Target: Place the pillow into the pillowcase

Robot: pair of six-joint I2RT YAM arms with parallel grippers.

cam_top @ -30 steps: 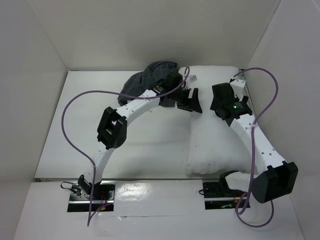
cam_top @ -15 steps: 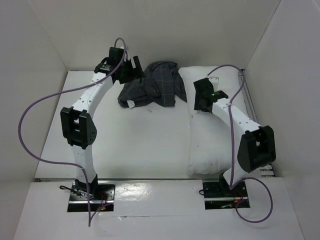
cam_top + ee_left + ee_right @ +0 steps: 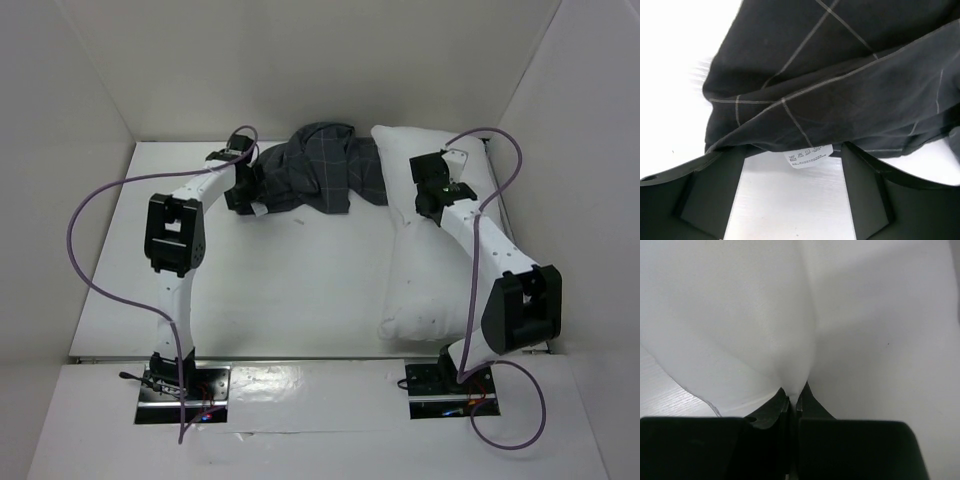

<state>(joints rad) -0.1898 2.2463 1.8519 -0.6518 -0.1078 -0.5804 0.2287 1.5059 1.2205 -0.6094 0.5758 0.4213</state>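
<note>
White pillow (image 3: 440,270) lies at the right, its far end against the crumpled pillowcase (image 3: 320,175); the right gripper (image 3: 794,399) pinches the pillow's fabric tight. The left gripper (image 3: 791,165), jaws apart around the pillowcase's edge, should catch one layer only; the folds seem to hide which.

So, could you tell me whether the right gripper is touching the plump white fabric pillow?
Touching. The right wrist view shows the right gripper shut on a pinched fold of the pillow.

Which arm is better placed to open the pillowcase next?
Probably left. The left end effector is open at the pillowcase edge by the label; the right end effector is shut on a fold of the pillow.
</note>
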